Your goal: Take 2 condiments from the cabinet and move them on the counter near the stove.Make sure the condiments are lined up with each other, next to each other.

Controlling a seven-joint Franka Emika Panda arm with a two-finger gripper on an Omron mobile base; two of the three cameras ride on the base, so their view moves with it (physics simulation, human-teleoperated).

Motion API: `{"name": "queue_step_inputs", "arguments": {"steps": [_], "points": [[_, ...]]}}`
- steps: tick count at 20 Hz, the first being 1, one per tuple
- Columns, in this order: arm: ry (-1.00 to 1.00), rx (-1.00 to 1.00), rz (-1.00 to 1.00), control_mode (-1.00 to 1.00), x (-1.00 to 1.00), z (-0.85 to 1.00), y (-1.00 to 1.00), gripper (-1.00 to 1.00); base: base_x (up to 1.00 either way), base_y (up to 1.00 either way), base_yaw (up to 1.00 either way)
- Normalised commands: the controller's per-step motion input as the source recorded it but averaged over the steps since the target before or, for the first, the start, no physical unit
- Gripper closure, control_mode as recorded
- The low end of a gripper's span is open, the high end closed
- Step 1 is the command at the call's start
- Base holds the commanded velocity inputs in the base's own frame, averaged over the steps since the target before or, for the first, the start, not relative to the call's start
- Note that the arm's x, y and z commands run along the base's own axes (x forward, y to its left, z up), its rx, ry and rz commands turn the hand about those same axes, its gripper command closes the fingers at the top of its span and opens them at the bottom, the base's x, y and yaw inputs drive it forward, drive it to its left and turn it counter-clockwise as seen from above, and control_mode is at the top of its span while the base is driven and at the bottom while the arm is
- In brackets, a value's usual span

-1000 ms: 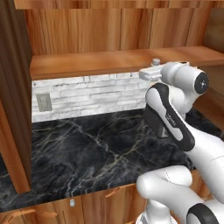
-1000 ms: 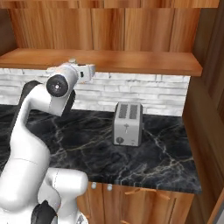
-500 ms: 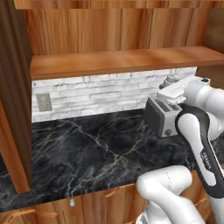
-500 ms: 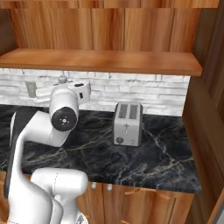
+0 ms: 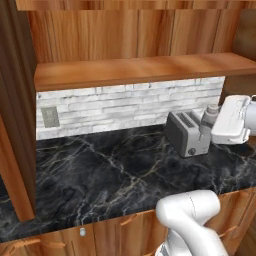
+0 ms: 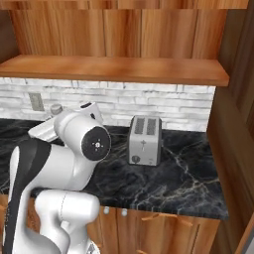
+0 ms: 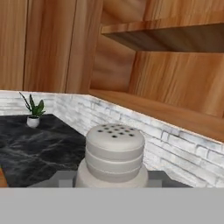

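Above counter | my gripper clamped tight on 1 shaker | toaster just beside.

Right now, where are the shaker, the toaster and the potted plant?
shaker [image 7: 114,151]: hand view, on its ribbed cap with holes.
toaster [image 6: 144,141]: right base view, on its silver front face.
potted plant [image 7: 33,113]: hand view, on its lower leaves above the small white pot.

Glossy white, rounded arm shells throughout. Round dark joint cap with a small pale mark at its centre. Broad black band down one link. Boxy white hand housing. Bulbous white elbow.
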Motion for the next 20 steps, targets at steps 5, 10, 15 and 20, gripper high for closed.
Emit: {"name": "queue_step_inputs", "arguments": {"steps": [5,10,15,20], "points": [[0.0,0.0,0.0,1.0,0.0,0.0,0.0,1.0,-1.0,0.51,0.16],[0.0,0.0,0.0,1.0,0.0,0.0,0.0,1.0,-1.0,0.48,0.14],[0.0,0.0,0.0,1.0,0.0,0.0,0.0,1.0,-0.97,0.48,0.23],[0.0,0.0,0.0,1.0,0.0,0.0,0.0,1.0,-0.72,0.65,0.31]]}}
